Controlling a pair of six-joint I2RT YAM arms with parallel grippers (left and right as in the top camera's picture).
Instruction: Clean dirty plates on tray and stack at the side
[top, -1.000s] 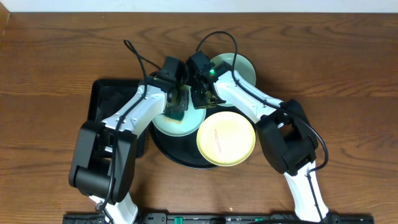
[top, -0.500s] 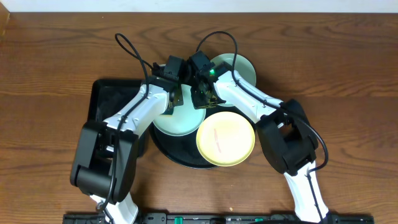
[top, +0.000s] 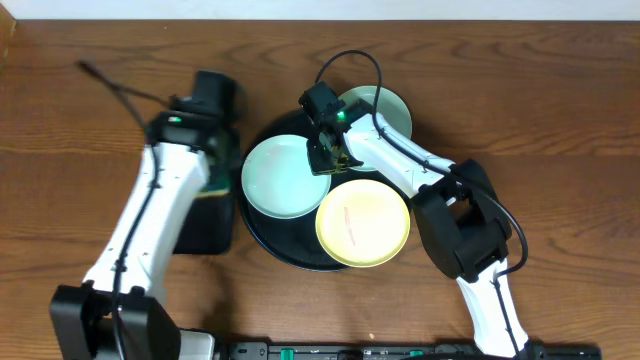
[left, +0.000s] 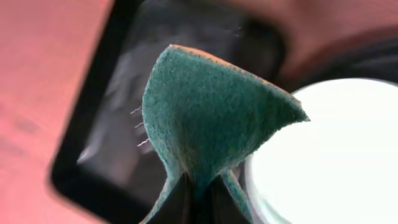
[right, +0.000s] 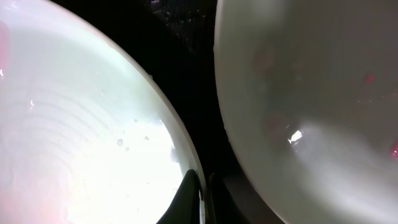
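Note:
A pale mint plate (top: 283, 177) lies on the left part of the round black tray (top: 268, 243). My right gripper (top: 326, 162) is shut on its right rim; in the right wrist view the fingers (right: 202, 194) pinch that rim (right: 177, 143). A pale yellow plate (top: 363, 222) with a reddish streak lies at the tray's front right. A second mint plate (top: 388, 106) sits at the back right, half hidden by the right arm. My left gripper (top: 214, 152) is shut on a green sponge (left: 208, 118), held above the rectangular tray's edge, left of the mint plate (left: 329, 155).
A smaller rectangular black tray (top: 200, 225) lies left of the round tray, also seen in the left wrist view (left: 102, 118). A plate with reddish specks (right: 311, 93) lies close to the right of the held rim. Bare wooden table (top: 560, 120) surrounds everything.
My left arm has swung left, carrying the sponge off the mint plate to over the rectangular tray. The right gripper has stayed on the plate's rim.

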